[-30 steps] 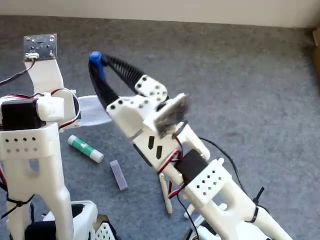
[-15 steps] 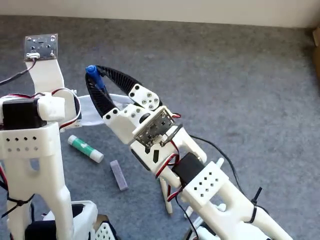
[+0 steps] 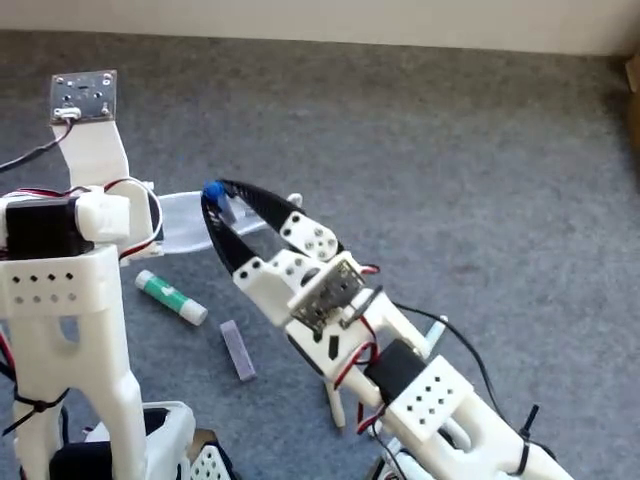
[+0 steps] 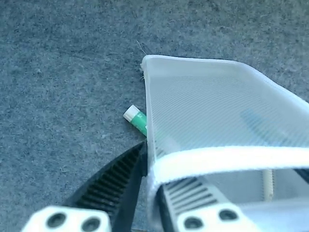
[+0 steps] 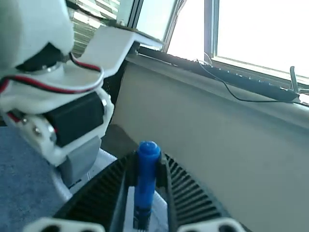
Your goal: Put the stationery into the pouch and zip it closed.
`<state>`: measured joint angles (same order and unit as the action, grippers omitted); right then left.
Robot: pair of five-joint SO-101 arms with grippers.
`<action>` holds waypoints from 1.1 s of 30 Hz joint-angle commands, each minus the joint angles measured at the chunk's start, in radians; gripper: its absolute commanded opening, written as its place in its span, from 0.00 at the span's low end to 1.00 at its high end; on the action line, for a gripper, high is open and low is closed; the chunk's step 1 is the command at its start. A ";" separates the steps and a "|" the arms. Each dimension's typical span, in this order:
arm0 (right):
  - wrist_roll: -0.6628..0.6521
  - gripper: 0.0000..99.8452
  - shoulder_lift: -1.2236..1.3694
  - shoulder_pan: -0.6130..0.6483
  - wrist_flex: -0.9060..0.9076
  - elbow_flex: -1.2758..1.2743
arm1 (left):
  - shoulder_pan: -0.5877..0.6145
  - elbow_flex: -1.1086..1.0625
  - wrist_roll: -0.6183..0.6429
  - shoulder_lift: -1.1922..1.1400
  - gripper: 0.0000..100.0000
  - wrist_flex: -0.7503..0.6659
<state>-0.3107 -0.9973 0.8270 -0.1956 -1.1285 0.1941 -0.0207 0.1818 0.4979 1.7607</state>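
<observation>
On the grey carpet [image 3: 500, 150], the left claw [image 4: 149, 169] is clamped on the pouch [image 4: 207, 111], the right claw [image 5: 146, 166] grips a pen [image 3: 213, 190] over it, not yet in; glue stick [image 3: 170, 297] and eraser [image 3: 237, 350] lie outside, and zipping remains.

Grey carpet [image 3: 480, 150] all around; pale wall [image 3: 400, 20] at far edge; bright window [image 5: 260, 34] above dark sill [image 5: 231, 76].

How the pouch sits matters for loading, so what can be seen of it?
The pouch is a pale, see-through mesh bag with a solid white band along one edge. The left claw pinches that band near a corner, holding the pouch off the grey carpet. Whether its zip is open cannot be told.
</observation>
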 commanded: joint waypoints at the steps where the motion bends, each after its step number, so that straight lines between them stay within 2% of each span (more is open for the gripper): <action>1: -0.006 0.01 -0.044 0.005 -0.016 -0.030 | 0.025 0.008 0.005 0.035 0.01 0.003; 11: -0.006 0.01 -0.045 0.005 -0.016 -0.054 | 0.025 0.007 0.005 0.035 0.01 0.003; 16: 0.005 0.11 -0.045 0.002 -0.002 -0.056 | 0.025 0.007 0.005 0.035 0.01 0.003; 18: 0.072 0.13 -0.051 -0.001 0.056 -0.050 | 0.025 0.007 0.005 0.035 0.01 0.003; 21: 0.157 0.13 -0.053 -0.004 0.147 -0.047 | 0.025 0.007 0.005 0.035 0.01 0.003; 33: 0.157 0.13 -0.053 -0.004 0.205 -0.015 | 0.025 -0.015 0.003 0.035 0.01 0.000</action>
<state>-0.1634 -1.0403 0.8270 -0.0238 -1.1914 0.2110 -0.0437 0.1803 0.4979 1.7607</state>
